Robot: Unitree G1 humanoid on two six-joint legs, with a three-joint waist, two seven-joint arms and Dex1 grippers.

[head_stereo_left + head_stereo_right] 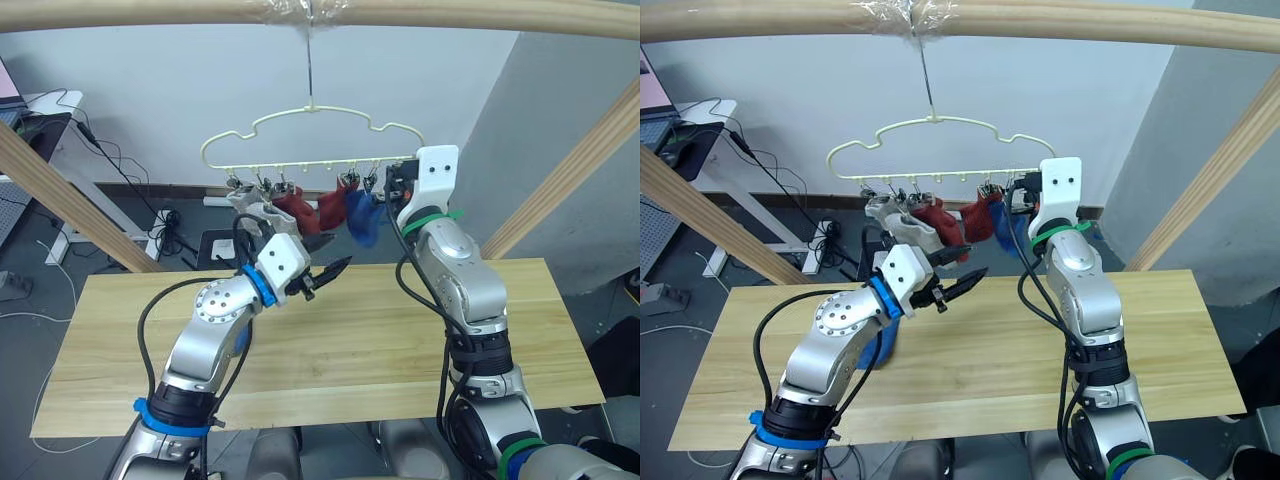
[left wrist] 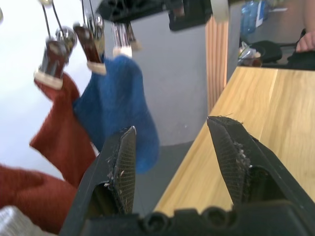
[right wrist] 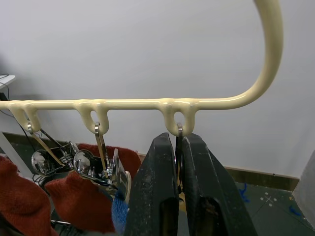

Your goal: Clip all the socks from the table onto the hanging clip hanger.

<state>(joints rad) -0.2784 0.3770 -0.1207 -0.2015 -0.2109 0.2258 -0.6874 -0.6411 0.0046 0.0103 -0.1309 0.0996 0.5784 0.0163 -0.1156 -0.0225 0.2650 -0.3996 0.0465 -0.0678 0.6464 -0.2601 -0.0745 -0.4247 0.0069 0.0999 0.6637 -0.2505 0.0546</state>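
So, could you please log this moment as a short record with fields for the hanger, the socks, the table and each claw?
hanger: pale-yellow clip hanger hung from a wooden pole
socks: grey, red and blue ones clipped up
table: wooden top, a blue sock on it, partly hidden behind the left arm
left claw: open, empty, facing the socks
right claw: shut on the end clip

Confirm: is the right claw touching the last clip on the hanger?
Touching. The right wrist view shows the right claw closed around the end clip hanging from the clip hanger.
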